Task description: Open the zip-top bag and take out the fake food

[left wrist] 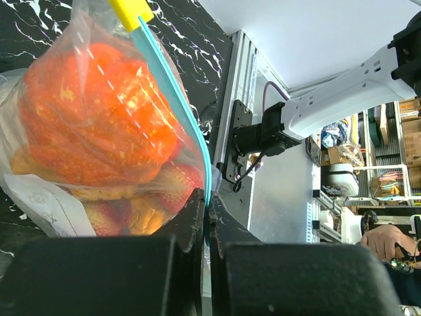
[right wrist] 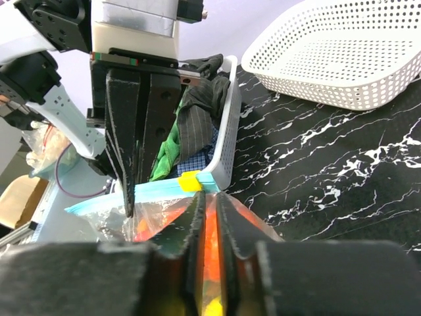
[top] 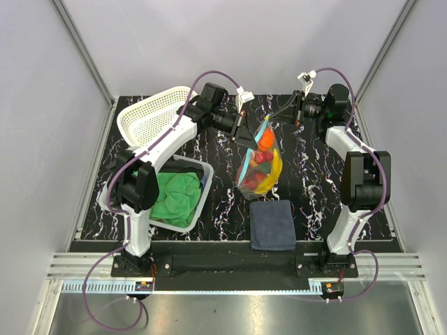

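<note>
Zip-top bag (top: 260,164), long axis near-to-far, yellow slider (right wrist: 189,182) end pointing far

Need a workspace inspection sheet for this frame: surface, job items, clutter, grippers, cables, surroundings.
Surface: black marbled table.
Job's things: zip-top bag held up by its mouth, fake food inside, yellow slider on the zip.
Clutter: white mesh basket far left; white bin holding a green cloth; dark blue cloth near the front.
Grippers: left gripper shut on the teal zip strip; right gripper pinching the bag just under the slider.
Cables: purple cables looped along both arms.
Surroundings: pale enclosure walls; person's hand outside the cell.
</note>
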`<state>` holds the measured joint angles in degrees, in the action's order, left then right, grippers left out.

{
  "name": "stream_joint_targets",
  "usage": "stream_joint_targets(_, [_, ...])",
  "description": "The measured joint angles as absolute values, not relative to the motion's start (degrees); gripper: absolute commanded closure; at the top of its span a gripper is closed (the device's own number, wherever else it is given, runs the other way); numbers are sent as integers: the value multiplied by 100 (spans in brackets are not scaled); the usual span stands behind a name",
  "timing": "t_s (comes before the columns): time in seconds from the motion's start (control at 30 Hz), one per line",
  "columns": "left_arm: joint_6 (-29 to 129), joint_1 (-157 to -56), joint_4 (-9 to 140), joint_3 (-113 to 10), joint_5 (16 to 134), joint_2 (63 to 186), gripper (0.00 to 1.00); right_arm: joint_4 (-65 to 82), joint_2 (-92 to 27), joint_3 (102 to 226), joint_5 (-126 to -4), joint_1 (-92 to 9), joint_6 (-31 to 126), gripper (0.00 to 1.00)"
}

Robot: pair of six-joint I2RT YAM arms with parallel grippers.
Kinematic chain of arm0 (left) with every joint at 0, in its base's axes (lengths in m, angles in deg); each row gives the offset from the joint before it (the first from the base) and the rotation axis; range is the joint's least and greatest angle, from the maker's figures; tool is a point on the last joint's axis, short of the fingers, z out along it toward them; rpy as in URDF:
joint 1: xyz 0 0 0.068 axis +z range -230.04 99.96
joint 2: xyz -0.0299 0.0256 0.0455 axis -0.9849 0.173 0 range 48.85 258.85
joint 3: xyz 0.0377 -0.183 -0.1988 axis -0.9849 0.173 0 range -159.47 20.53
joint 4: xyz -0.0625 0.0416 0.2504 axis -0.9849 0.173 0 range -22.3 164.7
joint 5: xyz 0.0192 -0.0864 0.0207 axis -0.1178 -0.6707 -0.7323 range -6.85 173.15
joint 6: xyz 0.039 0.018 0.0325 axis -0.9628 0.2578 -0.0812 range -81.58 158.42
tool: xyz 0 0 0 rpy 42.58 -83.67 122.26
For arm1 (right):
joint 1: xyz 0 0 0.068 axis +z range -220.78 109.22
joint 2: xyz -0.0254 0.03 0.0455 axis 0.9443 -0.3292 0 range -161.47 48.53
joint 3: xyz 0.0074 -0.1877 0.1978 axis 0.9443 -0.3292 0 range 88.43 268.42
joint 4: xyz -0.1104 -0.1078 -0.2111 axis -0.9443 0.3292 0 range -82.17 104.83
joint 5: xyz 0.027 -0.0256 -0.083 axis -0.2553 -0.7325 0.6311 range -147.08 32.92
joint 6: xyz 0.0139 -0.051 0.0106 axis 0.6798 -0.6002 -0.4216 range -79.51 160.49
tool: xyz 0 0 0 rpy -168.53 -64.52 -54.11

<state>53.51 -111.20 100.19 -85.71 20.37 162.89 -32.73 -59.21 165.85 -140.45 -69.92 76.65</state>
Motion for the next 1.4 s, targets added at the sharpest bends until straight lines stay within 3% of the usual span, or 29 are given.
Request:
stream_joint_targets(0.13, [5384,-11120,10013,-8571,2155,16289,72,-2858,-5856,16581,-13982,-6966,7368,97])
stream_joint_targets(0.17, [5391,-11120,9995,-8571,2203,16286,62,-2781,-5832,16566,-13984,-6959,7330,97])
stream_joint_targets(0.3, [5482,-11124,9925,-8571,2561,16249,52,-2770,-5746,16480,-13971,-6909,7411,98])
stream_joint_targets(0.57, [5568,-11120,9884,-8610,3197,16247,44,-3483,-5716,16065,-13969,-6880,8100,98])
stream_joint_targets(0.77, [5727,-11122,9882,-9165,3798,16542,56,-3642,-5696,15995,-13906,-6880,8301,98])
stream_joint_targets(0.97, [5839,-11120,9939,-9543,4434,16966,57,-2910,-5456,15833,-13652,-6880,7720,94])
stream_joint_targets(1.07, [5880,-11120,9967,-9856,4568,17255,65,-1690,-5189,15903,-13280,-6880,6834,84])
stream_joint_targets(1.1, [5907,-11120,9984,-9943,4596,17336,76,-1411,-5145,15956,-13180,-6880,6627,81])
stream_joint_targets(1.17, [5979,-11120,10002,-10090,4653,17471,85,-842,-5097,16120,-12966,-6915,6273,70])
stream_joint_targets(1.37, [6038,-11120,10072,-10164,4738,17561,100,-73,-5097,16247,-12535,-7156,5768,16])
stream_joint_targets(1.4, [6035,-11122,10072,-10164,4734,17561,100,17,-5097,16244,-12480,-7208,5641,13])
